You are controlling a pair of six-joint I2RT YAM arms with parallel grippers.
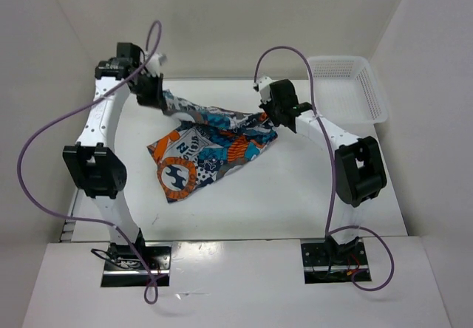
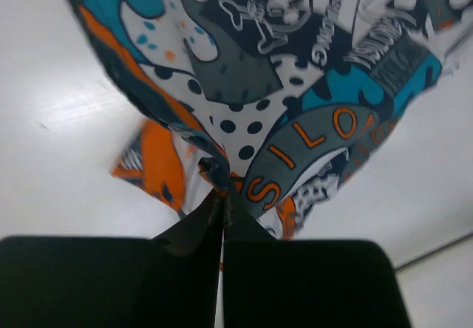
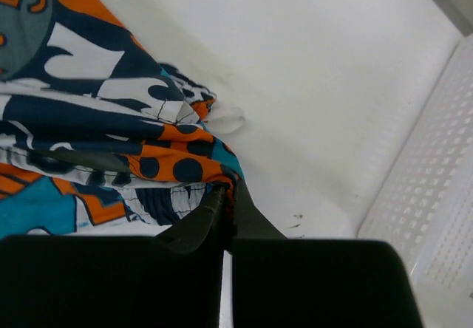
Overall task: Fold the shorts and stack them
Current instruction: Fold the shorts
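Note:
The printed shorts point(image 1: 203, 147) hang stretched between both grippers above the white table, their lower part draping onto it toward the front left. My left gripper point(image 1: 157, 95) is shut on the shorts' back left corner. In the left wrist view the cloth point(image 2: 295, 84) fans out from the pinched tips of the left gripper point(image 2: 222, 188). My right gripper point(image 1: 266, 114) is shut on the right corner. In the right wrist view the right gripper point(image 3: 228, 191) clamps a bunched orange and blue edge of the shorts point(image 3: 111, 128).
A white plastic mesh basket point(image 1: 347, 84) stands at the back right of the table, close to the right arm, and shows in the right wrist view as a perforated basket wall point(image 3: 436, 188). White walls enclose the table point(image 1: 295, 195) at back and sides.

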